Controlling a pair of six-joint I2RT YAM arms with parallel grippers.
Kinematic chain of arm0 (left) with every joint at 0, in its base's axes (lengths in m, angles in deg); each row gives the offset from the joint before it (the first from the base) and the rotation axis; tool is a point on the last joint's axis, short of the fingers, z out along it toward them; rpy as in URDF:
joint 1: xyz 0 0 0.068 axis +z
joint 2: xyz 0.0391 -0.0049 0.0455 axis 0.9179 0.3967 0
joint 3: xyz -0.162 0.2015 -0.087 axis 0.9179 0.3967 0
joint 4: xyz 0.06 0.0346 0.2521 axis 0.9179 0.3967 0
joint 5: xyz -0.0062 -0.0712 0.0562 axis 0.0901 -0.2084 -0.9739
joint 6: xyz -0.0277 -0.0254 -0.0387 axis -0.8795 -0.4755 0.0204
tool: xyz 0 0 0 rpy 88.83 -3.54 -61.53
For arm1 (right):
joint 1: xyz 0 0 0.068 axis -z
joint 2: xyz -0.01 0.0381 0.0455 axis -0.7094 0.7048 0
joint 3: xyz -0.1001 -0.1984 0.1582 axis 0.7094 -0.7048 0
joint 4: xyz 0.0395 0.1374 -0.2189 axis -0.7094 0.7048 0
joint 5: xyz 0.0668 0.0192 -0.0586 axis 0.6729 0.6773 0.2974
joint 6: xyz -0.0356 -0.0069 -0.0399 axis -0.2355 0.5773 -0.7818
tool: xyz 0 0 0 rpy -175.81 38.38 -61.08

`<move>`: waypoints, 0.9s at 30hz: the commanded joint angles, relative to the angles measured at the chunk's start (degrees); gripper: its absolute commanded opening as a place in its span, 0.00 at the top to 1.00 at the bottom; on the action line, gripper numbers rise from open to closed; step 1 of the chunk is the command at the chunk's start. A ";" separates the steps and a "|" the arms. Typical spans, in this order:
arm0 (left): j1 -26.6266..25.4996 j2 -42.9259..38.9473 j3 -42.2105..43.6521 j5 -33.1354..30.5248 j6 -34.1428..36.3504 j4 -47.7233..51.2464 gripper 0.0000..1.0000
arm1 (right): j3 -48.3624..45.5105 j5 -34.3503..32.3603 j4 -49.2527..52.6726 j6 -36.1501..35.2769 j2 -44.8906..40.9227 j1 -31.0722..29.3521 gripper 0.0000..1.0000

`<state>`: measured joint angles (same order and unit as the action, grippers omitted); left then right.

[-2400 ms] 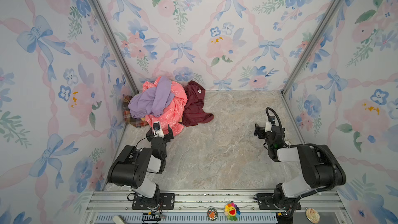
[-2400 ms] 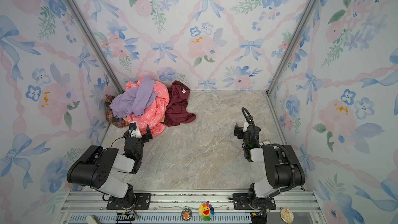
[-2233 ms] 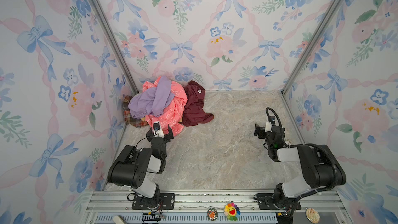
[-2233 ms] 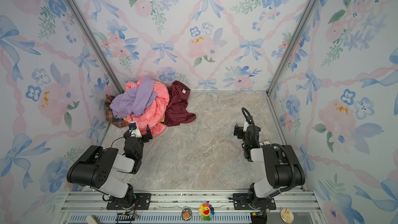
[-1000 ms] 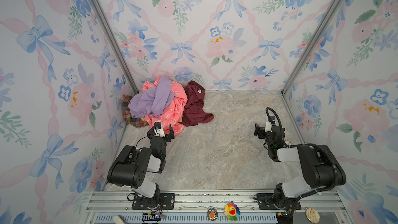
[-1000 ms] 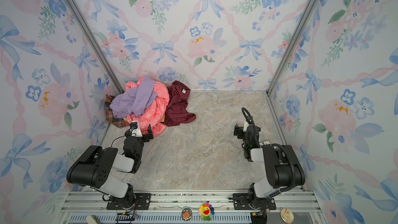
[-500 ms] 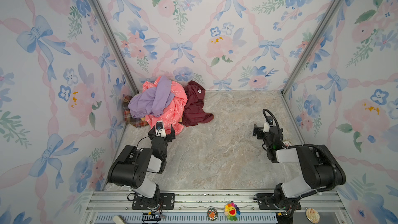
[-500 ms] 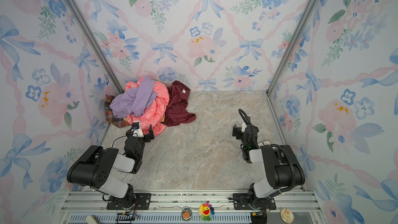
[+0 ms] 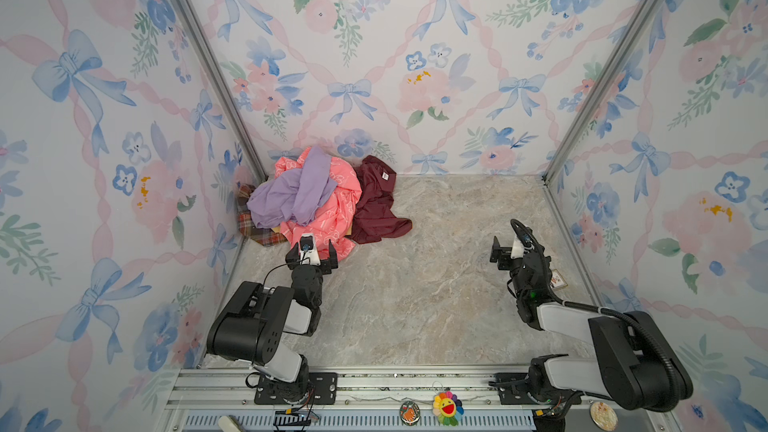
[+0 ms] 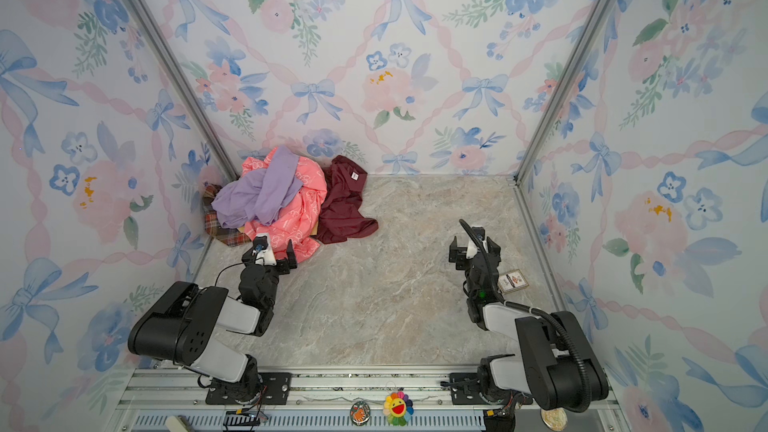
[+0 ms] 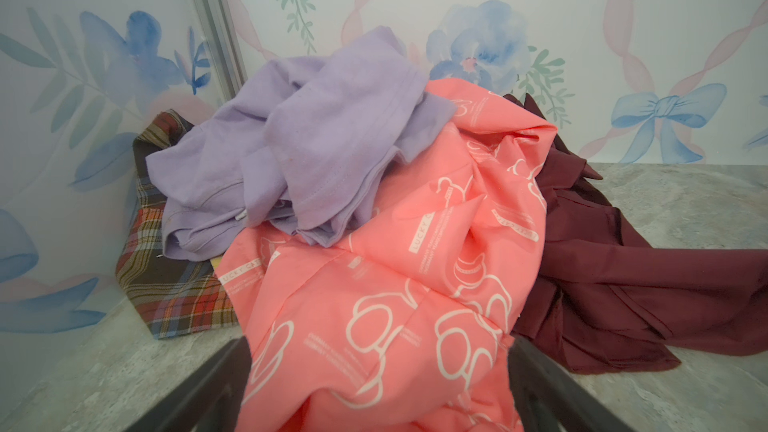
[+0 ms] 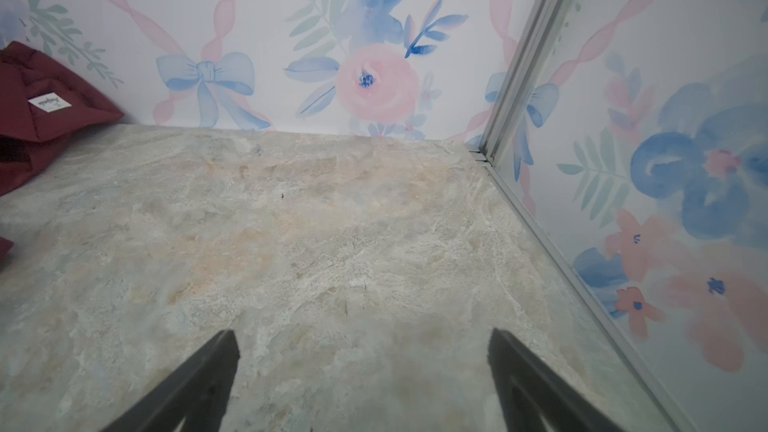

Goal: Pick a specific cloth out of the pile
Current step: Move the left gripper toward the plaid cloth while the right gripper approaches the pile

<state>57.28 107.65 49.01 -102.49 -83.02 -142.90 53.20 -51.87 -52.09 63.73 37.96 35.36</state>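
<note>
Hovering low at the near edge of the pile (image 9: 307, 201), my left pincer (image 9: 312, 252) stands wide open and holds nothing. In its wrist view my two dark fingers (image 11: 216, 384) flank the front fold of the coral-pink cloth with white outline print (image 11: 415, 284). I cannot tell whether they touch the fabric.

The heap of soft garments sits in the far left corner of the grey marbled tabletop (image 9: 436, 293), pressed against the flowered walls. The cloth I am after, the plaid garment in brown, orange-red, yellow and grey-blue checks (image 11: 174, 297), lies at the bottom of the heap on the side-wall side. It is mostly buried, and only its checked edge shows in both top views, to the left of my left pincer and not between its fingers.

The crumpled lilac garment (image 11: 316, 147) is draped over the top, covering the upper part of the plaid and resting on the coral-pink cloth. A sliver of mustard-yellow fabric (image 11: 216, 263) peeks out where the plaid and the coral-pink meet. The plain maroon garment with a white tag (image 9: 376, 210) spreads over the tabletop on the heap's right side, touching the coral-pink cloth.

My right pincer (image 9: 512, 249) is open too and empty, above bare tabletop near the right wall, well apart from the pile. A small printed card (image 10: 513, 280) lies just beside that arm.
</note>
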 commanded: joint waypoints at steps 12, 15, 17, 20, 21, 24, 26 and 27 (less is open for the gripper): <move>-0.85 -15.73 -13.18 -7.53 -3.78 32.75 0.02 | 1.06 -15.47 4.91 1.14 -5.87 -4.55 0.03; -1.03 -18.13 -14.82 -8.36 -4.18 36.48 0.02 | 2.92 -14.84 8.42 1.29 -5.81 -5.57 0.03; -0.96 -18.12 -16.79 -9.14 -5.22 39.79 0.02 | 3.99 -12.79 9.67 0.97 -5.02 -6.89 0.03; -0.94 -17.12 -19.39 -8.97 -6.36 43.56 0.02 | 6.20 -13.38 11.34 -3.59 -4.21 -12.00 0.03; -0.89 -16.61 -20.50 -9.03 -6.73 45.18 0.02 | 6.99 -13.39 12.29 -4.35 -4.20 -13.27 0.03; -0.68 -16.46 -22.61 -9.00 -8.46 48.49 0.02 | 8.43 -13.26 14.49 -5.74 -4.70 -16.63 0.03; -0.42 -16.56 -24.27 -8.20 -9.67 51.28 0.02 | 9.74 -12.30 17.34 -4.95 -5.57 -18.18 0.03; -0.41 -16.53 -25.54 -7.68 -10.08 53.34 0.02 | 10.40 -10.58 19.20 -3.85 -6.19 -18.75 0.03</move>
<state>56.54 90.78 26.17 -110.56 -90.40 -95.79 61.16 -64.39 -38.19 59.88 33.26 18.07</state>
